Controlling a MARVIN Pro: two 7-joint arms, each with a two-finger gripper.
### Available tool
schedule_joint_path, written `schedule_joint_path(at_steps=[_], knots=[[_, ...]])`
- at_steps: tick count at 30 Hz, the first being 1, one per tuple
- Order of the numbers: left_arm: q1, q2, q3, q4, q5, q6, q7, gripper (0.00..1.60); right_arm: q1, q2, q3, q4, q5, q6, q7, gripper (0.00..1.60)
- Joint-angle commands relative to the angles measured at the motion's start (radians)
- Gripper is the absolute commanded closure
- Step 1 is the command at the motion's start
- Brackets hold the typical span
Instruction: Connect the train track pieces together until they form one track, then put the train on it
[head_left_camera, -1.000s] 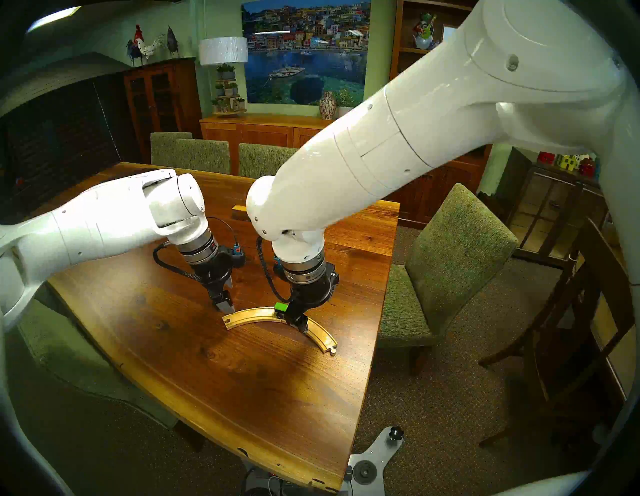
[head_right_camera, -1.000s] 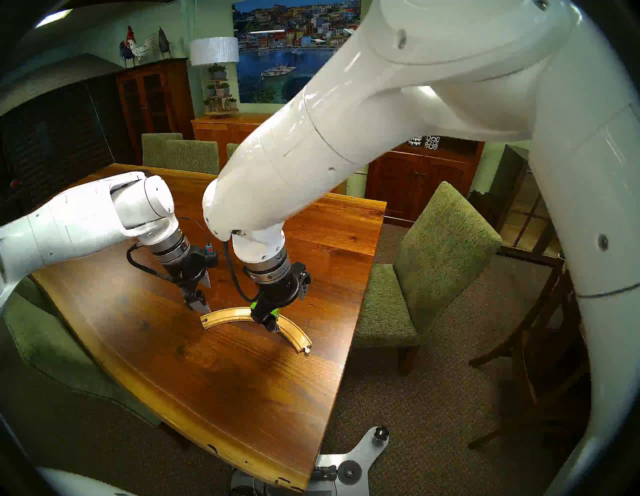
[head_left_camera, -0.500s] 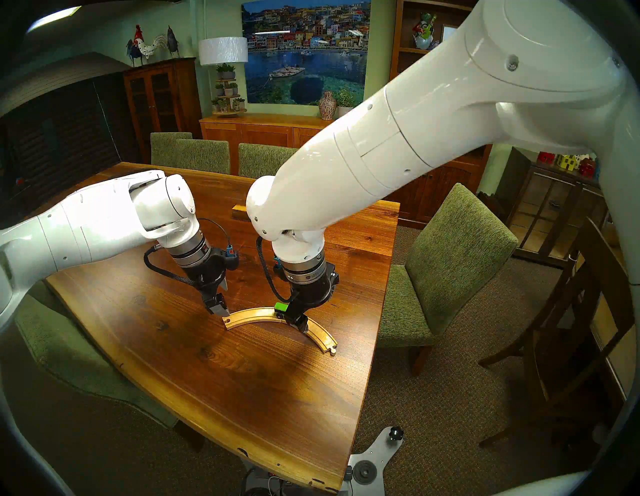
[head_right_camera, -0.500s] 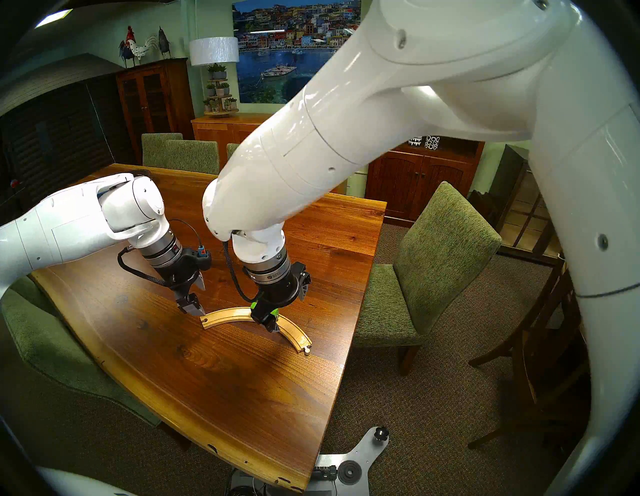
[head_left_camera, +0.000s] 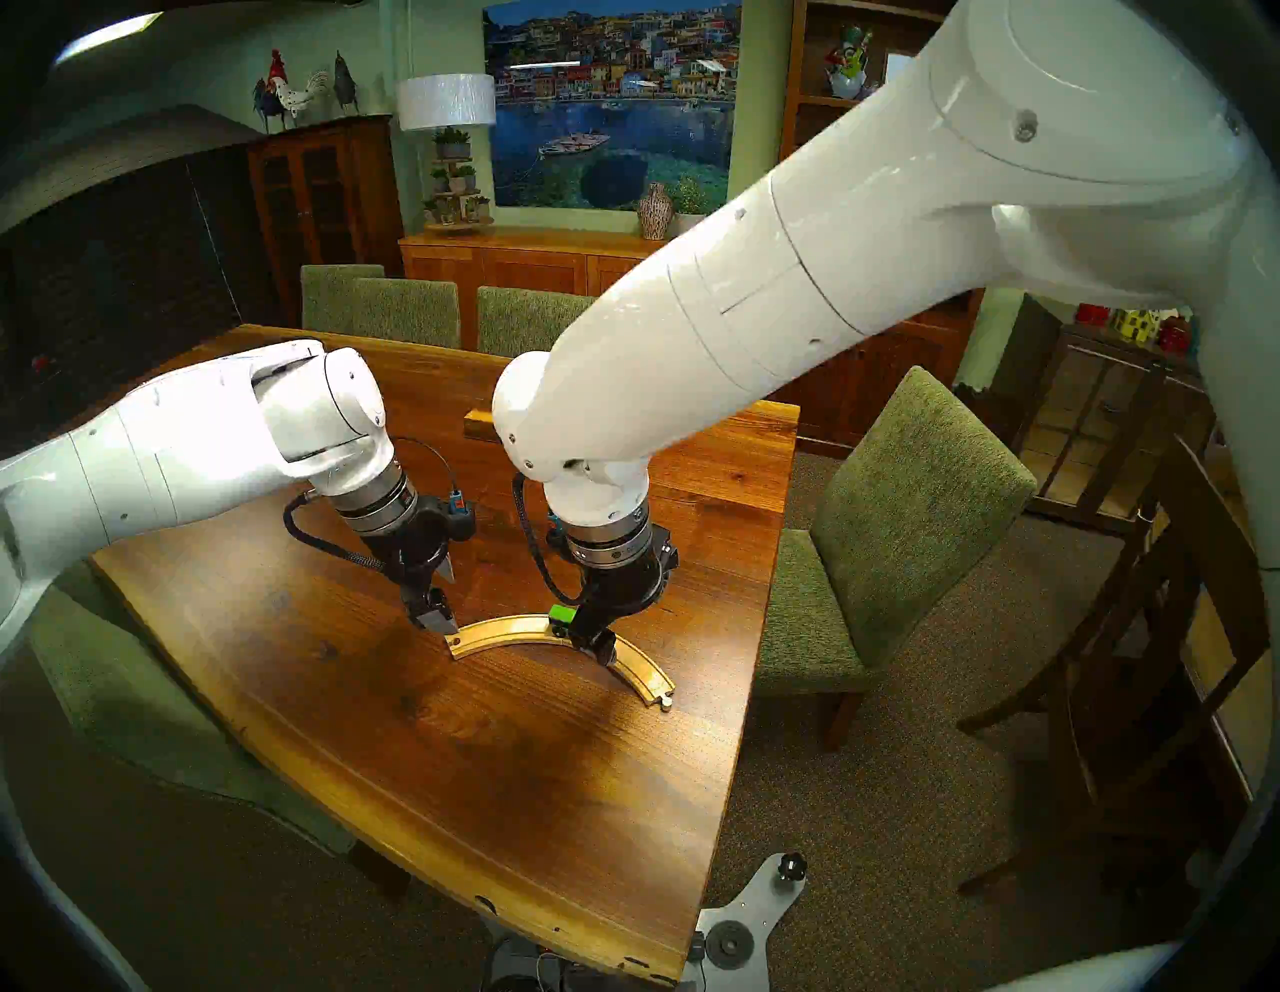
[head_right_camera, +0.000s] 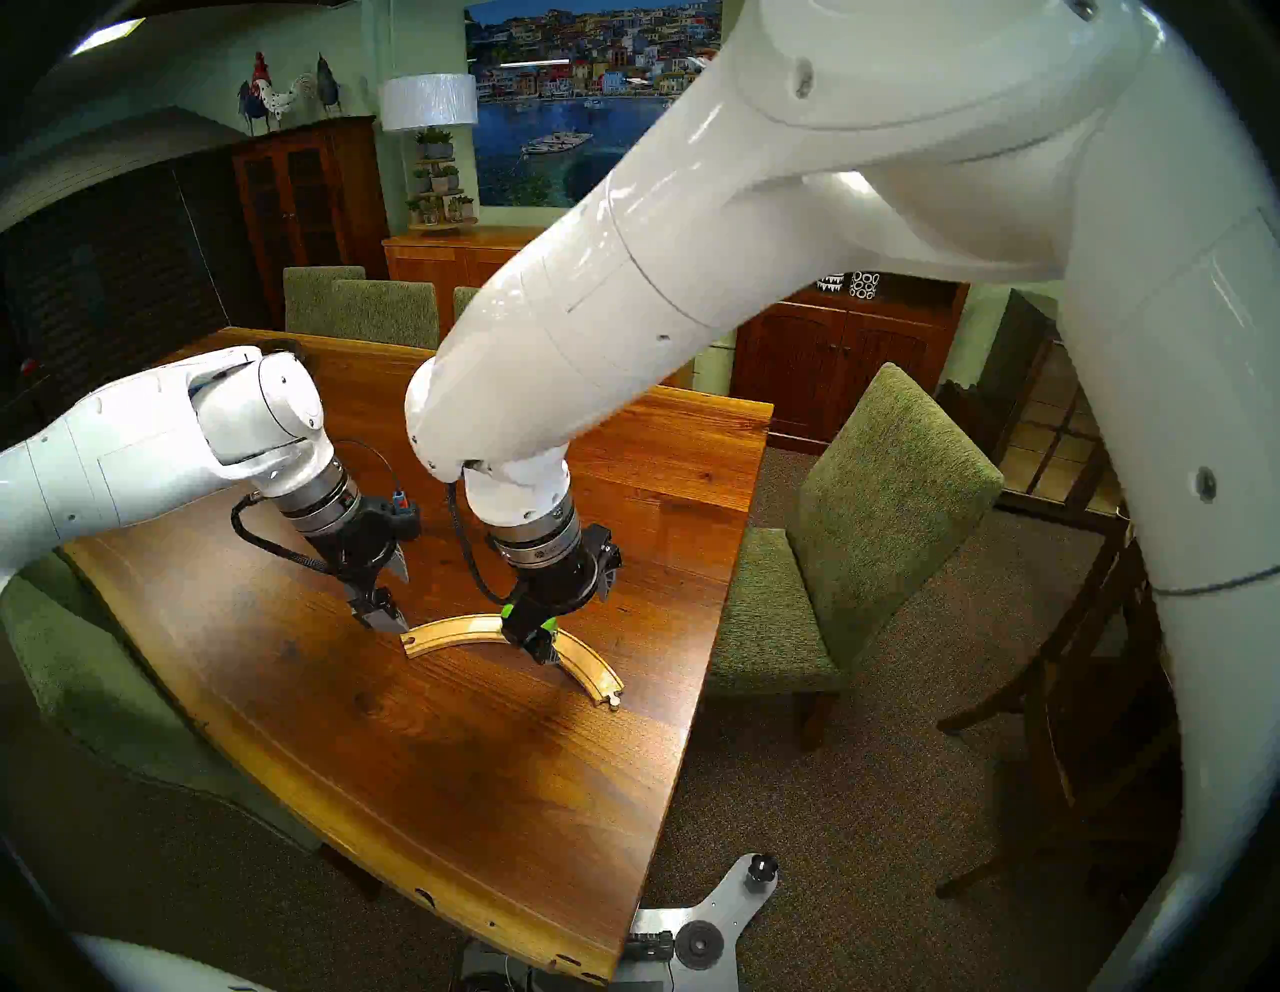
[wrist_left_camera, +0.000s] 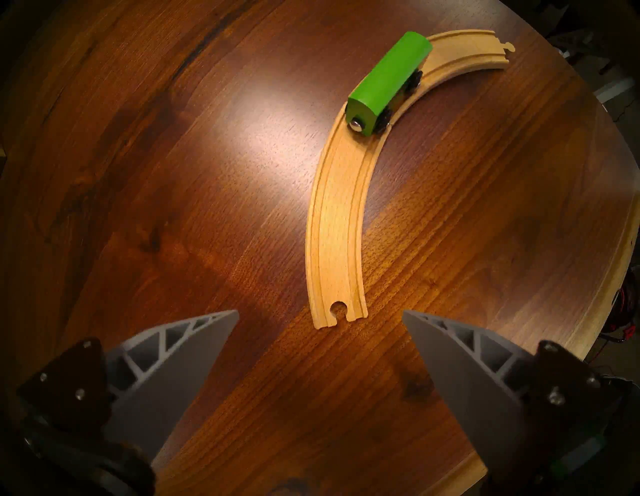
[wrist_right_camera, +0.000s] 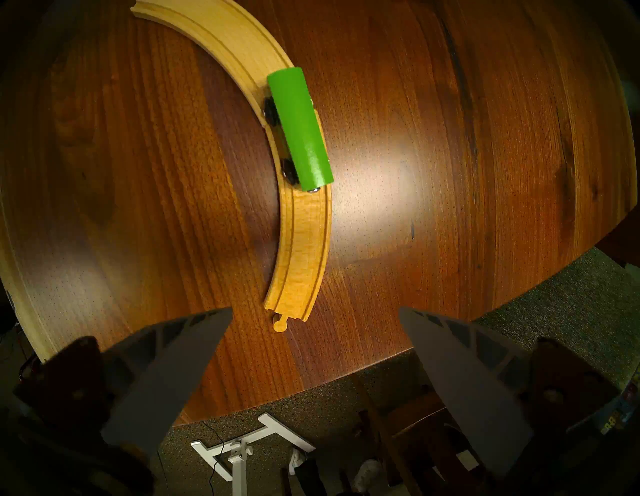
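Track (wrist_left_camera: 337, 221) joined in one arc on table (head_left_camera: 526, 817), near right edge; train (wrist_left_camera: 388, 85) on it mid-arc, slightly skewed across grooves. Left gripper (wrist_left_camera: 320, 324) and right gripper (wrist_right_camera: 315, 322) both wide open, empty. Best lifted straight up, clear of train.

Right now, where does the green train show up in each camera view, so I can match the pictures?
Head stereo left: green train, centre, mostly hidden behind the right hand.
Head stereo right: centre, two green slivers beside that hand.
Left wrist: upper right, on the track.
Right wrist: upper middle.
Shared landmark: the track's round peg.
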Motion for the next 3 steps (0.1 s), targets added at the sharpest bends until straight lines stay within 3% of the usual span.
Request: schedule_joint_path(at_steps=[1, 3], knots=[[-0.041, -0.003, -0.019, 0.004, -0.001, -0.001, -0.025, 0.00, 0.023, 0.013, 0.004, 0.009, -0.001, -0.001, 0.000, 0.00], [-0.041, -0.003, -0.019, 0.004, -0.001, -0.001, -0.025, 0.00, 0.023, 0.013, 0.004, 0.009, -0.001, -0.001, 0.000, 0.00]])
